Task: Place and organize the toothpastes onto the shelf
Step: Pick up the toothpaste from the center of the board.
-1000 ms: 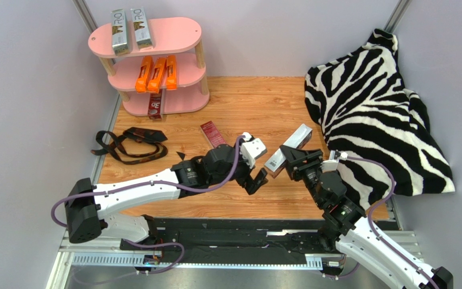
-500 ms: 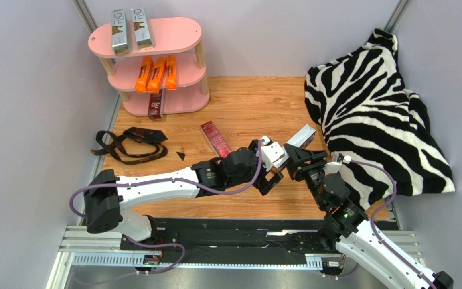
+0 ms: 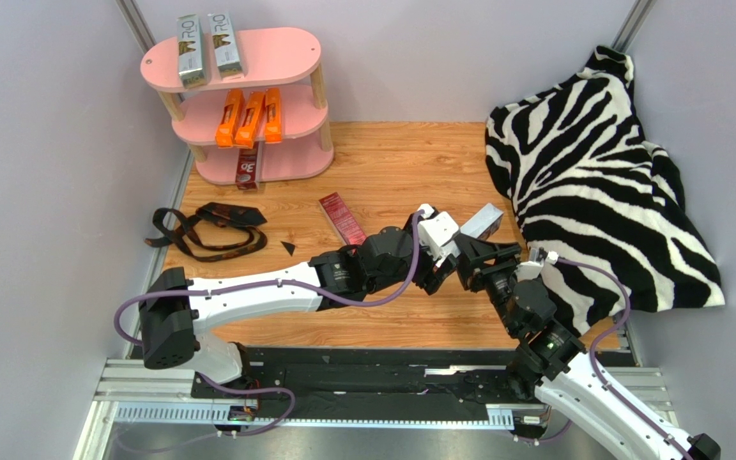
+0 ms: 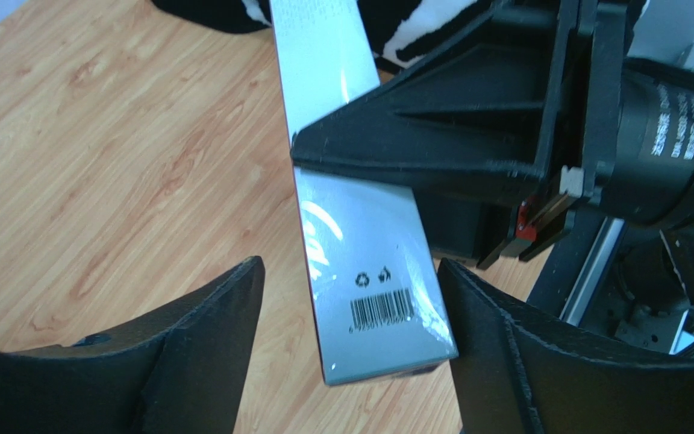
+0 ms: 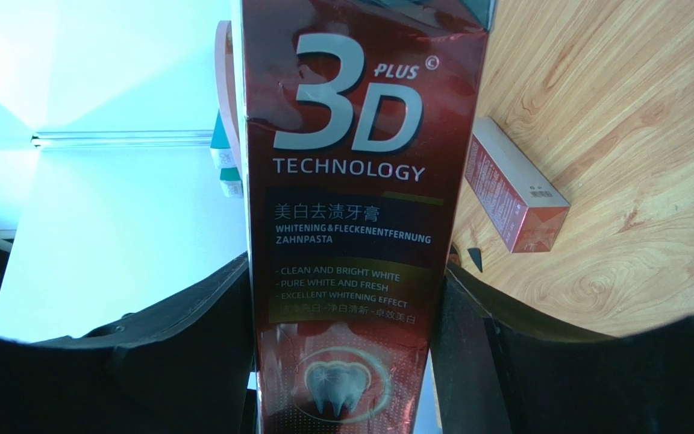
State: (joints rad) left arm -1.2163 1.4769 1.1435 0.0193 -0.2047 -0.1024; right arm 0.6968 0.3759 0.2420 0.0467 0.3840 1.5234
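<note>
My right gripper is shut on a dark red toothpaste carton printed "3D PLUS", held above the wooden floor. Its pale barcode face sits between the fingers of my left gripper, which is open, with a gap on the left side. From above, both grippers meet at this carton. Another dark red carton lies on the floor. The pink shelf holds two silver cartons on top, three orange ones in the middle and a dark red one at the bottom.
A black strap lies on the floor at the left, with a small black scrap near it. The zebra-print cloth is heaped along the right wall. Grey walls close in the floor on three sides.
My left arm has reached right to the carton in my right gripper, and its jaws have narrowed around the carton's end. The right gripper and carton shifted slightly.
</note>
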